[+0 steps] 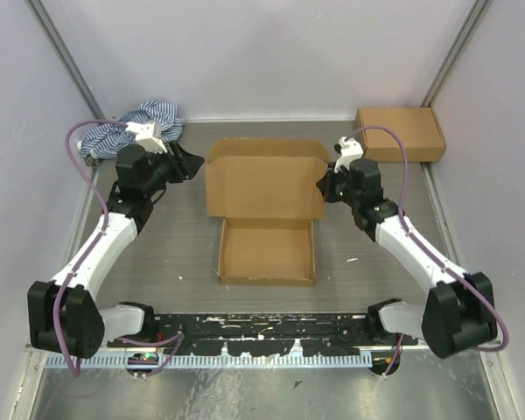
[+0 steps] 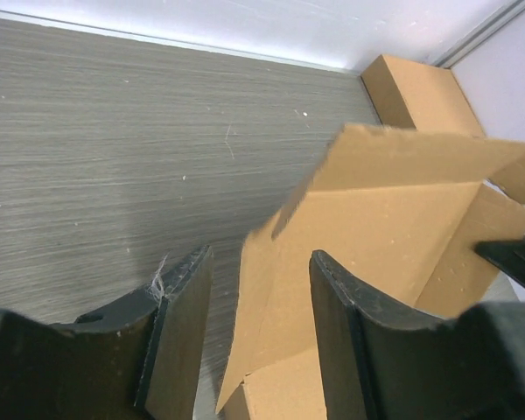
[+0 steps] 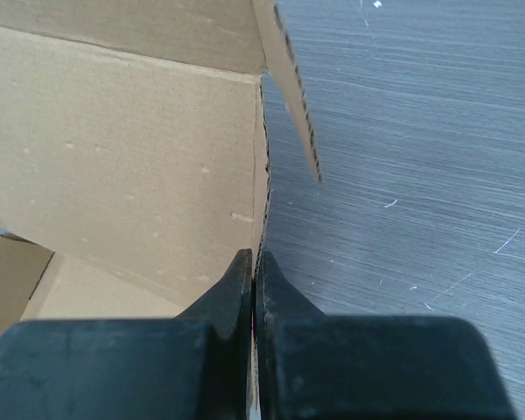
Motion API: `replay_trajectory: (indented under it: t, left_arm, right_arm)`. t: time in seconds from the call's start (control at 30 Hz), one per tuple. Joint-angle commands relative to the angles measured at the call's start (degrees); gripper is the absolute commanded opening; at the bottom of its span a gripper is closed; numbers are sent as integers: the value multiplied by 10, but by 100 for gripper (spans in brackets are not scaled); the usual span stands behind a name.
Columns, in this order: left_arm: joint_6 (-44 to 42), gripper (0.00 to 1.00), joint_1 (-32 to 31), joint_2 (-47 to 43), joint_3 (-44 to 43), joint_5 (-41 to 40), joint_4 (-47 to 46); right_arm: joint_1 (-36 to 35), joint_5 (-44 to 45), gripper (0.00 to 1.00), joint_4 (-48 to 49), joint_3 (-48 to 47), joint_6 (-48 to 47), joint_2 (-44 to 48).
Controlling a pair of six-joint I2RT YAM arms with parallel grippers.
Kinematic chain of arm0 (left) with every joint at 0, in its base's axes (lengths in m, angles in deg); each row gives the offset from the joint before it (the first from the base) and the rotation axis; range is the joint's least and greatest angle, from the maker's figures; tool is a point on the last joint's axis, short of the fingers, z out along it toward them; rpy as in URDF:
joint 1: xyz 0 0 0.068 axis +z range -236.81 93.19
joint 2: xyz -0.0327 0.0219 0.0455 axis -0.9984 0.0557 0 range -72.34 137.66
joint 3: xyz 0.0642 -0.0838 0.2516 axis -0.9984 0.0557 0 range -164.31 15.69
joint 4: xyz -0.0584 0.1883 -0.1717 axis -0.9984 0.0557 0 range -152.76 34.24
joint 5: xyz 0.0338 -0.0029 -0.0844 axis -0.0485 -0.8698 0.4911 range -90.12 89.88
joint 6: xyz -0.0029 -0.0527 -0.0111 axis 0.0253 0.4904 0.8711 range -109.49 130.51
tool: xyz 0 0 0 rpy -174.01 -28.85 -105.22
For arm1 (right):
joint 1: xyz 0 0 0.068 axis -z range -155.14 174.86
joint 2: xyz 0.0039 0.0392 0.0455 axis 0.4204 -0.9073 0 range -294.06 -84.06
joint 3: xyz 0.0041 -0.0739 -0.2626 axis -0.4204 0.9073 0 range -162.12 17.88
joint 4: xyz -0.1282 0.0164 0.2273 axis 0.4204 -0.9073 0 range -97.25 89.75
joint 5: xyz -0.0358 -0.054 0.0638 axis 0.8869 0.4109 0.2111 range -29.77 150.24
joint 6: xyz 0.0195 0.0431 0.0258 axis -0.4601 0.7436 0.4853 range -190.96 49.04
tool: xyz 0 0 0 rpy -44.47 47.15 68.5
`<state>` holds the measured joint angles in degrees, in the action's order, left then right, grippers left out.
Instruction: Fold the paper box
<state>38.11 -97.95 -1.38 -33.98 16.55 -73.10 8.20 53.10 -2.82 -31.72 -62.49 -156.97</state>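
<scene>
1. Your bench (image 1: pixel 157 254) carries everything. The paper box (image 1: pixel 264 188) lies at its middle, with the shallow tray toward the near edge and the wide lid panel toward the far edge. The panel has a flap at each of its left and right ends.
2. Both wrist views show the lid panel raised off the bench rather than lying flat. My judgement is that you hold it up so the side flaps can be turned in before the lid comes down over the tray.
3. A second box (image 1: pixel 400 133) sits closed in the far right corner, well apart from the work. A striped cloth (image 1: pixel 131 127) is bunched in the far left corner behind your left arm. Neither looks to be part of the fold.
4. Your right pincer (image 3: pixel 254 262) has its fingers together, clamped on the right edge of the lid panel just where the side flap hinges. That grip appears to be what props the panel up.
5. Your left pincer (image 2: pixel 261 256) has its fingers apart at the panel's left end. The cardboard edge shows in the gap between them, but I cannot tell whether either finger touches it. It looks placed to close on that side and match the right.
</scene>
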Motion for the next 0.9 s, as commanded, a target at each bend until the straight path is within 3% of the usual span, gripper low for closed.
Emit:
replay_trajectory:
  t: [0.0, 0.13, 0.23, 0.4, 0.67, 0.87]
  left_arm:
    - [-41, 54, -2, -11, -55, -5, 139]
    - [-39, 53, -4, 6, -101, 55, 189]
    - [-60, 53, -15, 14, -139, 57, 250]
    - [-84, 52, -35, -12, -132, 23, 279]
    - [-104, 52, -55, -24, -108, -102, 271]
    - [-106, 52, -64, 23, -130, -107, 252]
  right_arm:
    - [-11, -20, 1, 111, 52, -21, 67]
    - [-21, -18, 1, 79, 57, -24, 100]
    - [-26, -15, 1, 60, 56, -21, 124]
    - [-30, -18, 1, 20, 30, -15, 135]
    - [-41, -19, 1, 0, 13, -24, 138]
    - [-45, -20, 1, -11, 2, -32, 135]
